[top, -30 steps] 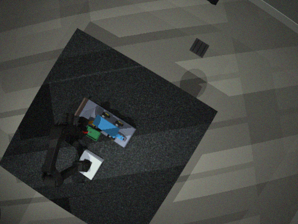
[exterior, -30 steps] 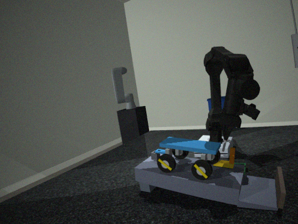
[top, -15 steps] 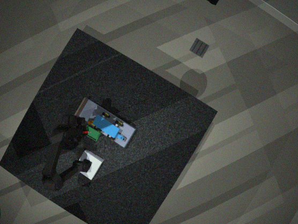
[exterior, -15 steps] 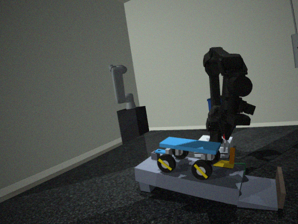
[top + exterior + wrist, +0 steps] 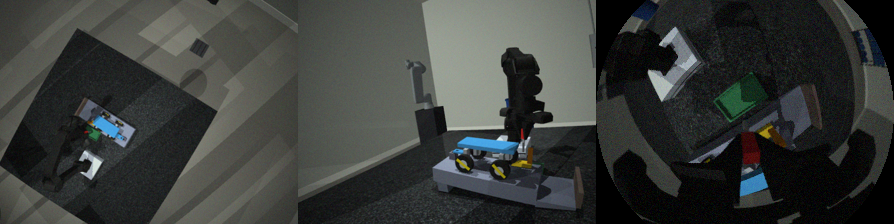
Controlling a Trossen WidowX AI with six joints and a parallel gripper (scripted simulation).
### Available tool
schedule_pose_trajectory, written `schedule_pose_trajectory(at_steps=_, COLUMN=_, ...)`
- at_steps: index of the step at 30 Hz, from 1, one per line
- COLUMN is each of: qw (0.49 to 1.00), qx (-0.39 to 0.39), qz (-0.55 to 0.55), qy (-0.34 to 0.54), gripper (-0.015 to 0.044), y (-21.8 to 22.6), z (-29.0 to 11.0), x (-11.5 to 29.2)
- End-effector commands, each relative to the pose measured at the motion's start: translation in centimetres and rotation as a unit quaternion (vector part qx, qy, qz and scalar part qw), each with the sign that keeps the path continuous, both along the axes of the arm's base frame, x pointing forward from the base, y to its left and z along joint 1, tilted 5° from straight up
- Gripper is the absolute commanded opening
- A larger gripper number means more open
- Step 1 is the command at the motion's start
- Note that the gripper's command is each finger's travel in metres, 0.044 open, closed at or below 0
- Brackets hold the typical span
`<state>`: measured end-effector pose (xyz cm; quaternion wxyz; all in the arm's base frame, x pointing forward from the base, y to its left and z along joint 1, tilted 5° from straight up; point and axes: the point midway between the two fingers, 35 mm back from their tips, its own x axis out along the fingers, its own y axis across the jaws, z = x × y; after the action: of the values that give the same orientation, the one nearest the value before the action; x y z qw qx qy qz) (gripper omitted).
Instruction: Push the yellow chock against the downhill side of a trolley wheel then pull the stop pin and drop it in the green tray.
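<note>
My gripper (image 5: 85,131) (image 5: 747,136) is shut on the stop pin's red head (image 5: 522,133). The pin's grey shaft (image 5: 523,145) points down, clear of the ramp. From above, the pin shows over the edge of the green tray (image 5: 94,135) (image 5: 733,106), beside the ramp; its height is hard to judge. The blue trolley (image 5: 105,126) (image 5: 488,144) (image 5: 754,184) stands on the grey ramp (image 5: 129,129) (image 5: 483,185). The yellow chock (image 5: 522,164) (image 5: 766,131), orange handle up, sits at the downhill side of its far lower wheel; actual contact is partly hidden.
A brown end board (image 5: 81,106) (image 5: 579,187) (image 5: 812,106) stands at the ramp's foot. A white block (image 5: 95,164) (image 5: 685,61) lies near the arm's base, with a dark part over it. The blue uphill fitting (image 5: 121,137) is at the ramp's top.
</note>
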<state>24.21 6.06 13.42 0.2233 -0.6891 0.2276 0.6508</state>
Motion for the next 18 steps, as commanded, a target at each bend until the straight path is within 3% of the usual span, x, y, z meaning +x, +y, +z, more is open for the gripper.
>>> schedule_pose_trajectory(at_steps=1, qw=0.998, qx=0.011, qz=0.07, qy=0.002, gripper=0.0, y=-0.08, z=-0.11, x=-0.11)
schedule_pose_trajectory(at_steps=13, qw=0.968, qx=0.034, qz=0.25, qy=-0.007, gripper=0.0, y=-0.3, z=-0.03, x=-0.06)
schedule_pose_trajectory(at_steps=18, qw=0.965, qx=0.035, qz=0.26, qy=-0.008, gripper=0.0, y=-0.32, z=-0.02, x=-0.05)
